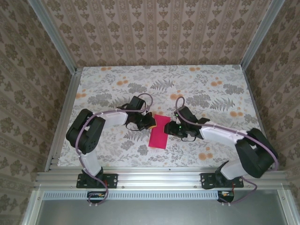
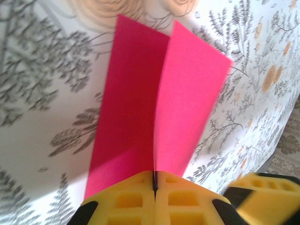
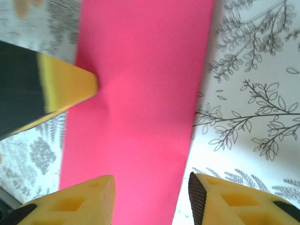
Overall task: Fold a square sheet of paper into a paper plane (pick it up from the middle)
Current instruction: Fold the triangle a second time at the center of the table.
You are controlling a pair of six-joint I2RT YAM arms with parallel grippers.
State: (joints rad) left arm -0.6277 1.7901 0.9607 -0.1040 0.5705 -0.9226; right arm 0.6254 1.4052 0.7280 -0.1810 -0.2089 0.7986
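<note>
Magenta paper (image 1: 159, 133), a narrow doubled strip

Floral-clothed table (image 1: 220, 98), pink sheet of paper (image 1: 158, 136) on it, near middle

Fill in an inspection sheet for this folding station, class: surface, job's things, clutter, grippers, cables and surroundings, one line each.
Surface: floral tablecloth, grey foliage and orange flowers, lying flat.
Job's things: pink sheet of paper between the two arms, doubled into two flaps; no dart shape yet.
Clutter: nothing seen.
Grippers: left gripper shut on the sheet where its two flaps meet; right gripper open, one finger over the sheet, the other past its edge.
Cables: lilac cable looped at each wrist, more at the arm bases.
Surroundings: patterned wallpaper walls; aluminium frame along the near edge.
</note>
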